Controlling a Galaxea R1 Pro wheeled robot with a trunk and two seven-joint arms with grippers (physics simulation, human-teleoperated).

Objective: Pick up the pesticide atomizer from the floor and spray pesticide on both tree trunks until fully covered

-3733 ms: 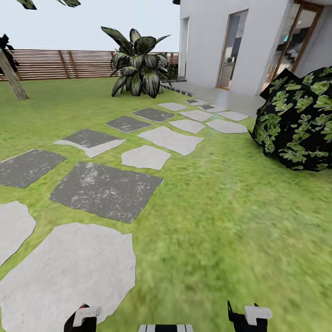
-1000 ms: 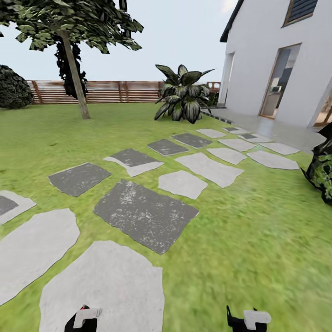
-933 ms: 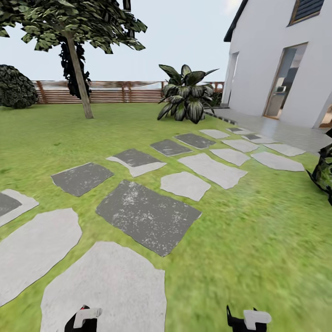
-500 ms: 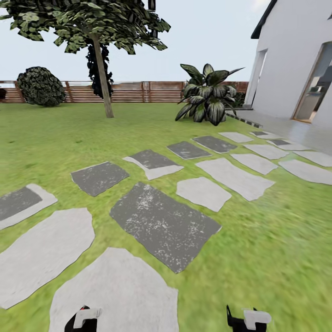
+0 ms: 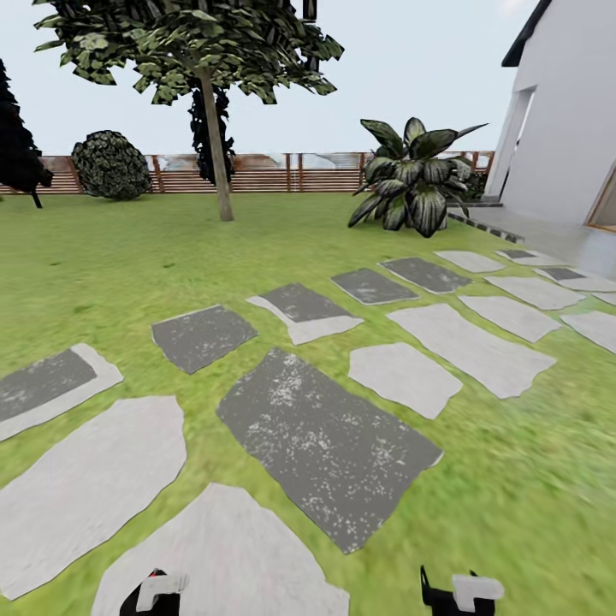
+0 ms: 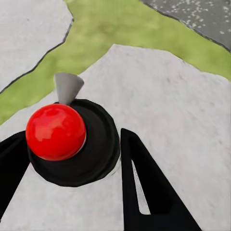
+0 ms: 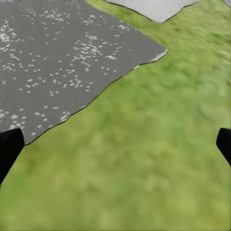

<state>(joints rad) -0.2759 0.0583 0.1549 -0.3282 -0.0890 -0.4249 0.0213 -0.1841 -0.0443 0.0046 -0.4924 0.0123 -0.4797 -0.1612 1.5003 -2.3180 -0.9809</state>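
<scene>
Left gripper (image 6: pixel 72 137) first: clamping the pesticide atomizer (image 6: pixel 96 156) between both fingers, pressing on either side of its black body, with the red ball cap facing the wrist camera and the grey nozzle poking away from the wrist. Carrying it low over a pale paving stone (image 6: pixel 168 96). Holding the right gripper (image 7: pixel 115 144) spread wide with nothing in it, hanging over grass just beside a dark slab (image 7: pixel 57 57).

Now the bit that matters: looking at the tree (image 5: pixel 197 43) standing ahead and to the left, well apart from both grippers, across the lawn (image 5: pixel 103 257) and near the fence (image 5: pixel 274 175). Reading its trunk (image 5: pixel 218 162) as a straight grey-brown column, long axis running up and down with a slight lean. Guessing the left arm is the better placed one, being on the trunk's side and already carrying the sprayer. Probably needing a lot more driving before any spraying, then aiming the nozzle across that upright axis. Not spotting a second thick-trunked tree yet, only a skinny black-leaved tree (image 5: pixel 17 145) at the far left, so not counting that one.

Compared with the earlier head views: swinging the whole view leftward, not moving any of the garden stuff. Seeing the tree's whole trunk now and closer to centre, plus a round bush (image 5: pixel 111 167) by the fence. Losing most of the house (image 5: pixel 569 128) off the right edge, and dropping the dark green bush on the right entirely.
</scene>
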